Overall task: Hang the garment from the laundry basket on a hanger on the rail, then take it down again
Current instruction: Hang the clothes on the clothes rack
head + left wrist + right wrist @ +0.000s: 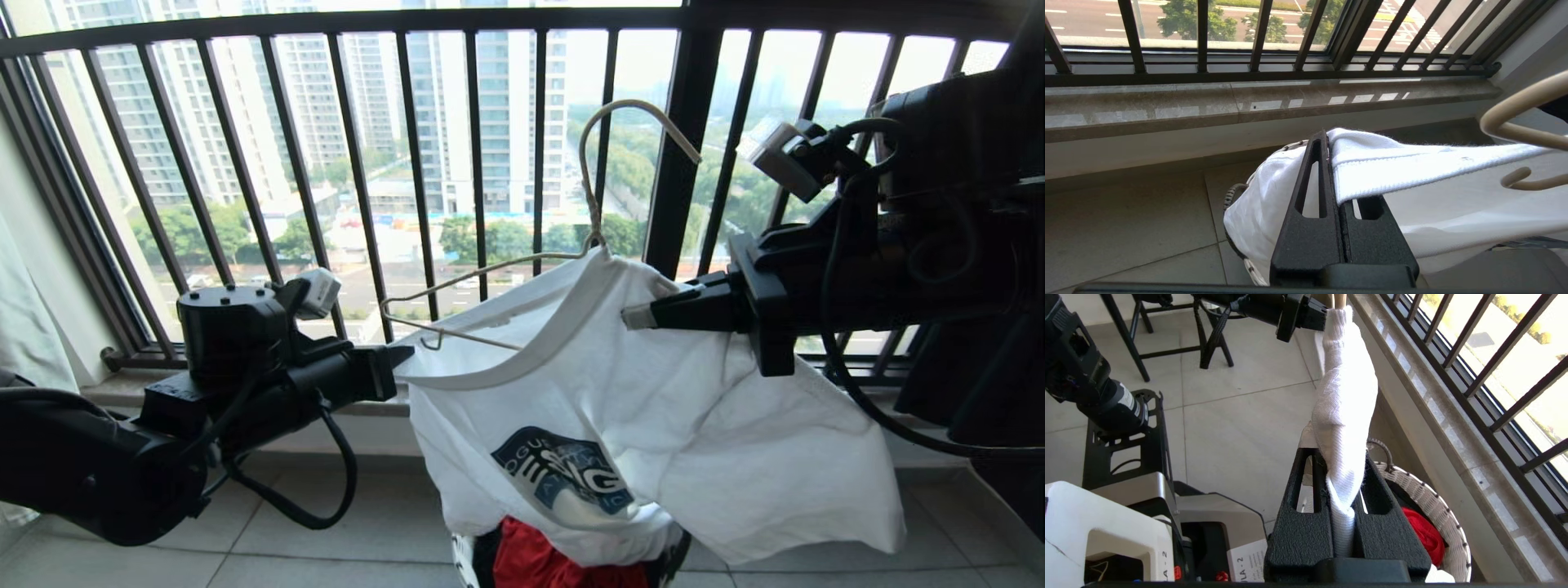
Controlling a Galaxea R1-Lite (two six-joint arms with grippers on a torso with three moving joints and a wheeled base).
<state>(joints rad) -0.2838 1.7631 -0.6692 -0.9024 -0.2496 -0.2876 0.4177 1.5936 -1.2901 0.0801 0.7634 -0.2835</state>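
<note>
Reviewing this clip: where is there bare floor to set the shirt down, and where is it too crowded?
Bare tiles lie between the left gripper and the laundry basket, under the window sill. The basket is crowded: a red garment fills it, and the T-shirt, held by both grippers (right gripper) with the hanger inside, drapes over it.

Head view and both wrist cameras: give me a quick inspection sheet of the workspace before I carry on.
Surface: tiled floor, stone sill under the window.
Job's things: T-shirt stretched between both grippers, hanger partly in its neck; basket beneath.
Clutter: red garment in basket.
Grippers: left gripper and right gripper shut on the collar.
Cables: black cable looping under left arm.
Surroundings: black window railing, black stands behind; rail not seen.
</note>
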